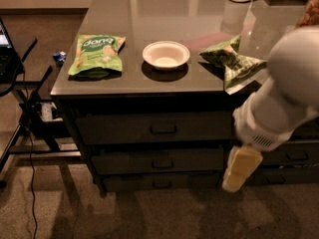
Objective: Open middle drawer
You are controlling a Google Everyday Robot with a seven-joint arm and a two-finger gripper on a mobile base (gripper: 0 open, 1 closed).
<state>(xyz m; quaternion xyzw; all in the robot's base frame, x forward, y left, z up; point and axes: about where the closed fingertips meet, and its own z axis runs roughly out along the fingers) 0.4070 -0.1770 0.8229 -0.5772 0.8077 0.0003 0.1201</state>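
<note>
Camera view: middle drawer (124,161) shut, second of three stacked fronts under the glass-topped cabinet (149,14). Long axis running left to right, with a small bar handle (163,164) at centre. Gripper (234,182) hanging from the white arm (284,98) by the drawer's right end, tip low, near the level of the lowest front and well apart from the handle. Open or closed: cannot tell. Handle lying leftward in view and slightly up from the gripper. Probably calls for a sideways shift, then a reach in toward the front before any pull.
</note>
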